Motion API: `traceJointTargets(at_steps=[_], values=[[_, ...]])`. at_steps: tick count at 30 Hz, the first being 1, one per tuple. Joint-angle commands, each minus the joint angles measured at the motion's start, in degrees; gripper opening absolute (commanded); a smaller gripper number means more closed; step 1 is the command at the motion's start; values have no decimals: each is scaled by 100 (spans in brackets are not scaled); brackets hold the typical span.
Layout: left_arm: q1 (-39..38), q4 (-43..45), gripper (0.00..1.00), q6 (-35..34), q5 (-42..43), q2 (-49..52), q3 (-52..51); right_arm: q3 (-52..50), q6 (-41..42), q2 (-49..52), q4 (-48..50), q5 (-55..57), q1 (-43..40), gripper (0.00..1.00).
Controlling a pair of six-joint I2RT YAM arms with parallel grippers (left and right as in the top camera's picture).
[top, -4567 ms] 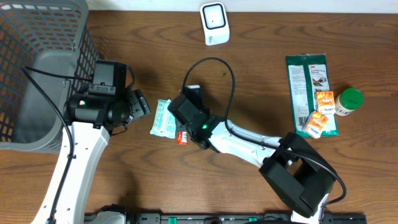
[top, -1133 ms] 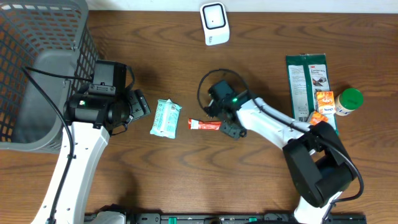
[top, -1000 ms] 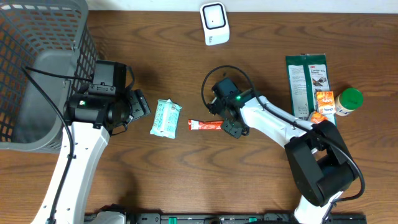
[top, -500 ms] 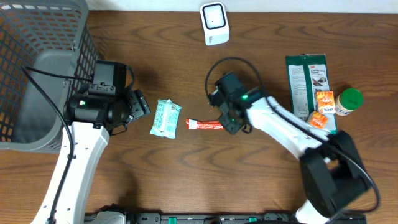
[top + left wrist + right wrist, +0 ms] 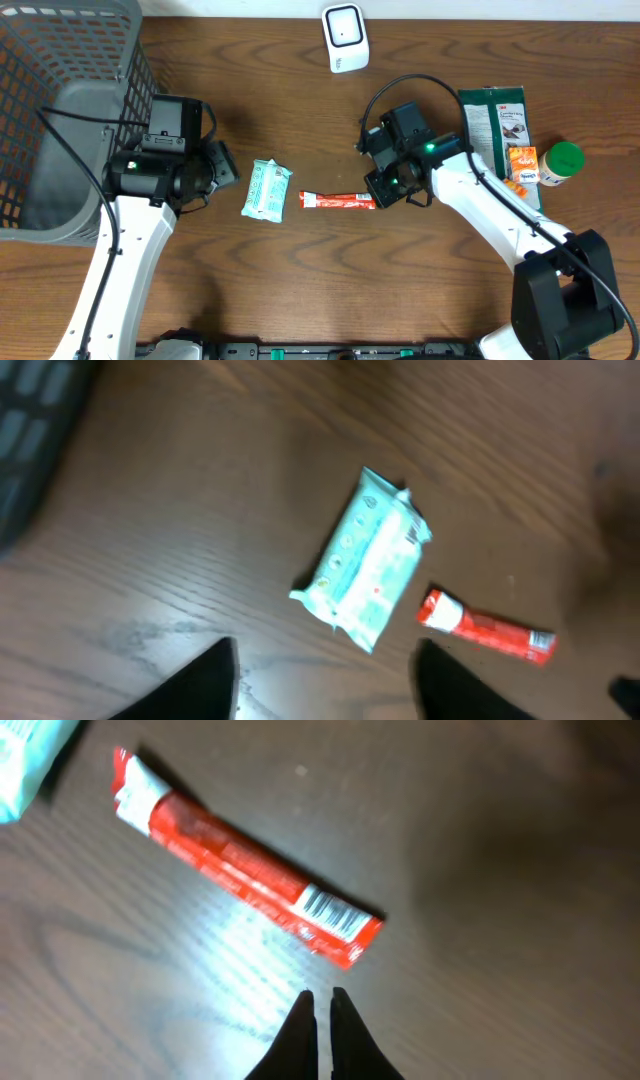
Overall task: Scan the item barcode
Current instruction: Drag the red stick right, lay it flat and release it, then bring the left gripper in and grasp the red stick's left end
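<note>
A red stick packet (image 5: 340, 202) lies flat on the wooden table, its barcode (image 5: 327, 912) facing up near its right end. Just off that end my right gripper (image 5: 322, 995) is shut, with nothing between its fingers and not touching the packet (image 5: 240, 860). A teal wipes packet (image 5: 266, 189) lies to the left of the stick. My left gripper (image 5: 325, 665) hovers open to the left of the teal packet (image 5: 368, 564), holding nothing. The white scanner (image 5: 345, 38) stands at the table's far edge.
A grey mesh basket (image 5: 60, 60) fills the left side. At the right lie a green packet (image 5: 493, 125), two orange boxes (image 5: 523, 160) and a green-capped bottle (image 5: 560, 163). The right arm's cable loops over the table behind the gripper.
My right gripper has drawn back to the right off the red stick's end and closed. The stick stays on the table. The left arm has stayed in place.
</note>
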Motion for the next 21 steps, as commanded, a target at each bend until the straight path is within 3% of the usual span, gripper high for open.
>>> traceJointTargets(at_steps=[1,9,21], values=[[-37,11,51,125,306,33,28,-216,151,59,22,-227,74,2],[-551,157,53,876,328,387,28,-933,1141,66,498,-221,188,1],[-1486,852,53,1071,391,1641,28,-1388,1344,74,1198,-175,179,4]])
